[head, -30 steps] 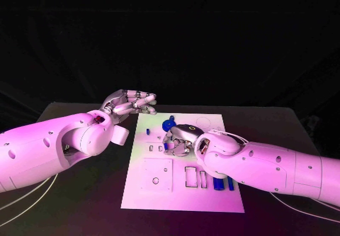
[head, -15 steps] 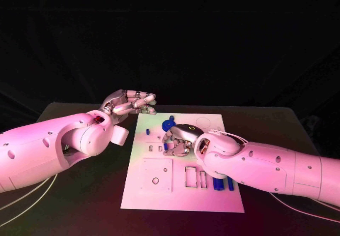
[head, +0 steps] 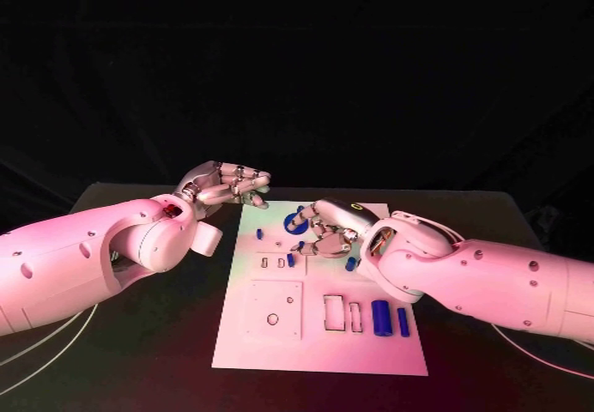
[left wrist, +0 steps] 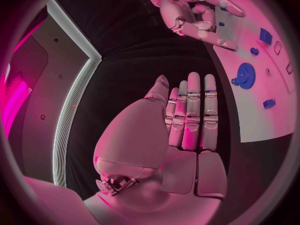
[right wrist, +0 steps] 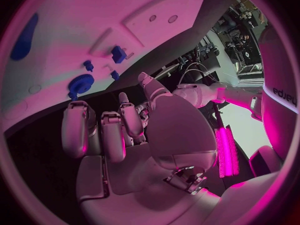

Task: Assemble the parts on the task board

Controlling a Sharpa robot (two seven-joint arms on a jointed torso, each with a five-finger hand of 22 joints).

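1. Right hand [head: 324, 230] hovers over the far half of the task board [head: 285, 348], fingers loosely curled and apart, with nothing seen in its grip; the right wrist view shows its palm bare.
2. Left hand [head: 227, 183] hangs above the dark surface [head: 148, 343] just off the board's far left corner, fingers held straight and close together, holding nothing; the left wrist view shows the flat palm [left wrist: 187, 135] empty.
3. On the board's far part lies a blue gear [head: 296, 221], just beside the right hand's fingers; whether they touch it I cannot tell.
4. A small blue peg [head: 259, 232] stands near the board's left edge, beside the gear.
5. Another small blue piece [head: 290, 259] sits near the small slots in the middle of the board, under the right hand.
6. A further blue piece [head: 352, 263] lies close to the right wrist.
7. Nearer the robot, a wide blue block [head: 381, 312] and a slim blue bar [head: 403, 321] lie side by side, just right of two rectangular cutouts [head: 333, 311].
8. A raised square plate [head: 272, 306] with a hole takes up the board's near left part.
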